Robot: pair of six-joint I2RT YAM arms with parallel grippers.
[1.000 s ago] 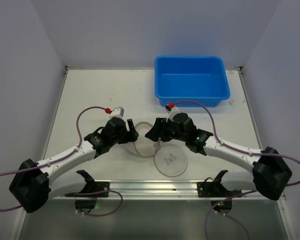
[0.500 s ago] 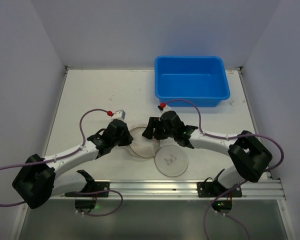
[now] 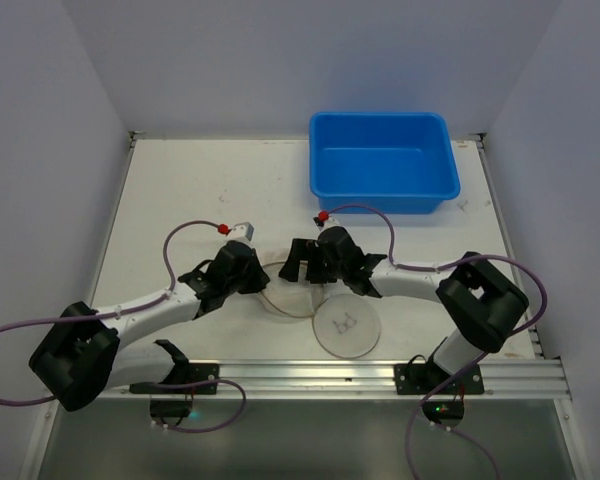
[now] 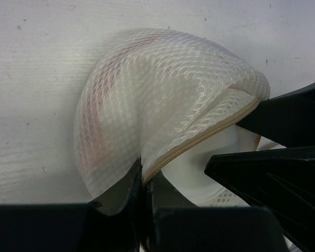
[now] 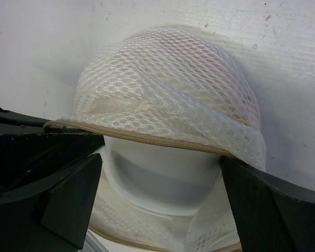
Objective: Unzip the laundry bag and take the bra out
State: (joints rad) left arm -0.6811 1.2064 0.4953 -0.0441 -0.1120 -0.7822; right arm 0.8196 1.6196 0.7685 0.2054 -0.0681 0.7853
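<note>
The laundry bag [image 3: 285,292] lies unzipped between both grippers, its flat round top with the bra outline [image 3: 345,325] flipped toward the near edge. My left gripper [image 4: 144,178] is shut on the tan zipper band [image 4: 199,142] and holds the white mesh dome [image 4: 157,100] lifted; it also shows in the top view [image 3: 262,273]. My right gripper [image 5: 161,168] stands open at the bag's mouth, one finger on each side; it also shows from above [image 3: 298,262]. Under the raised zipper rim [image 5: 136,137] sits a smooth white cup [image 5: 157,181], apparently the bra.
A big blue plastic tub [image 3: 384,160] stands at the back right of the white table [image 3: 180,190]. A metal rail [image 3: 310,378] with the arm bases runs along the near edge. The right arm's elbow [image 3: 480,300] is folded close in.
My left gripper has closed on the bag's zipper edge. The right gripper has slid left to the bag's mouth and opened wider, and its arm has folded inward.
</note>
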